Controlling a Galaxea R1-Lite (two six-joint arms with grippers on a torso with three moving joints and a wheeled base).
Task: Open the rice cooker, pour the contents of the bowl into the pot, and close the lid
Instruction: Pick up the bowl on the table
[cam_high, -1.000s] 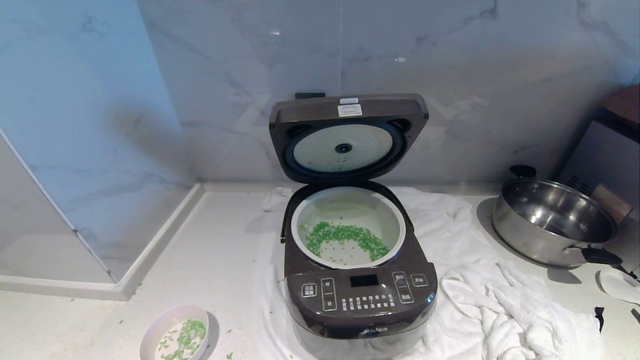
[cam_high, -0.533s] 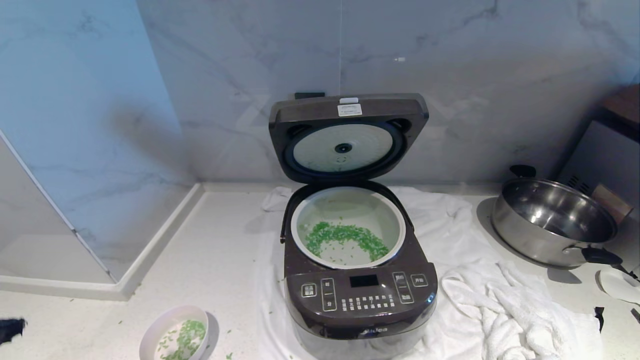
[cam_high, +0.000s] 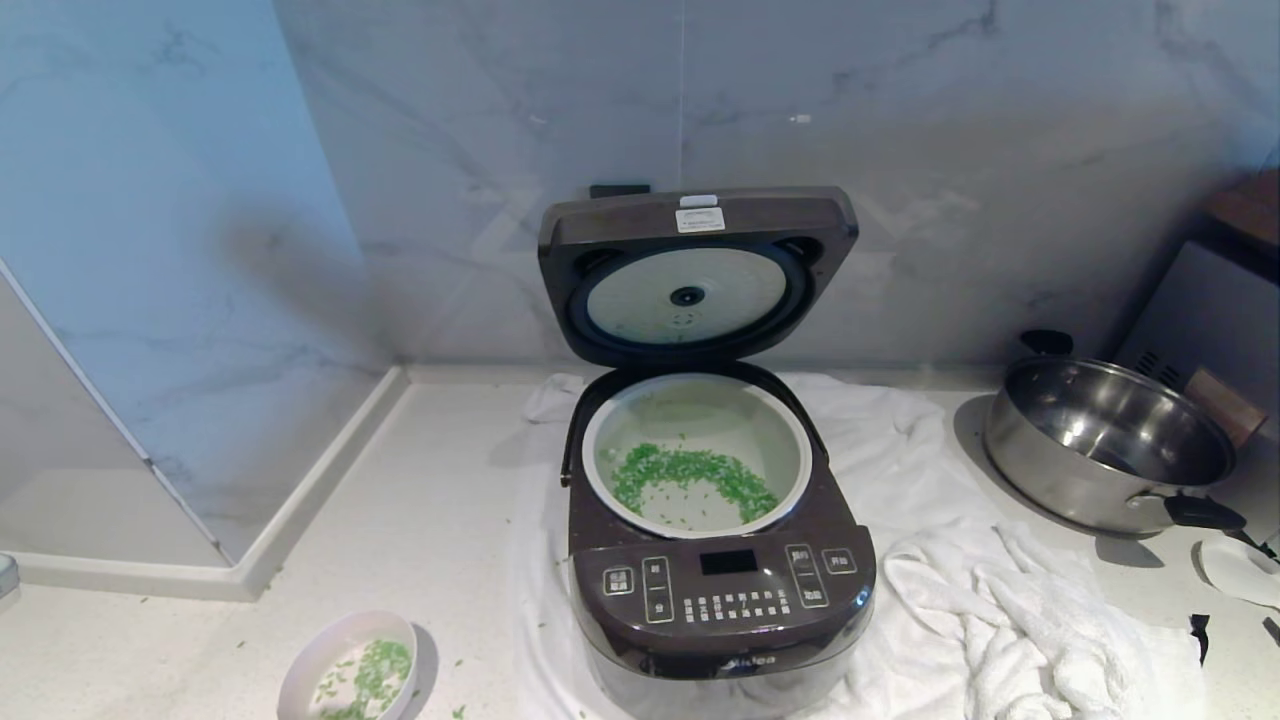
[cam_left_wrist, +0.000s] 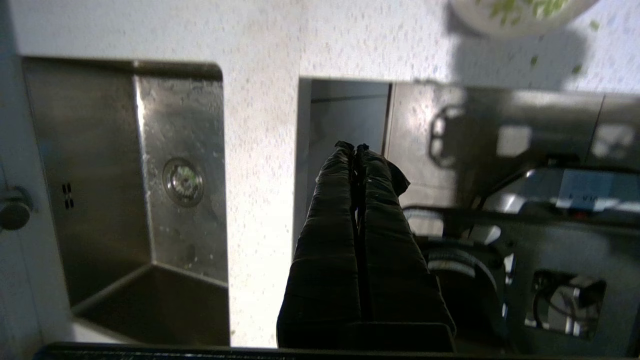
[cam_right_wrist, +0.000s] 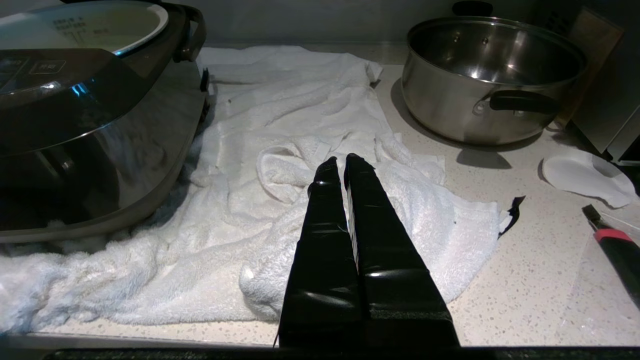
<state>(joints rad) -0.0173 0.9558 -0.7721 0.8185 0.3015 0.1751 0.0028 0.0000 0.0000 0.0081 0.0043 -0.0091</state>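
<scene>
The rice cooker (cam_high: 720, 600) stands open on a white towel, its lid (cam_high: 690, 215) tipped up against the wall. Green contents (cam_high: 690, 470) lie in an arc in the white pot (cam_high: 700, 405). The pink bowl (cam_high: 330, 632) sits on the counter at the cooker's front left, with some green bits (cam_high: 375, 675) left inside. My left gripper (cam_left_wrist: 355, 147) is shut and empty, hanging off the counter's front edge, short of the bowl (cam_left_wrist: 500, 27). My right gripper (cam_right_wrist: 345, 159) is shut and empty, held high in front of the towel to the right of the cooker (cam_right_wrist: 90, 125).
A steel pot (cam_high: 1060, 470) with black handles stands at the right, and the crumpled towel (cam_high: 1000, 600) spreads in front of it. A steel sink (cam_left_wrist: 100, 150) is set into the counter left of the bowl. Stray green bits dot the counter.
A dark tip of my left gripper showed at the head view's left edge half a second ago. Now only a grey piece shows there, higher up. Cooker and bowl have not moved.
</scene>
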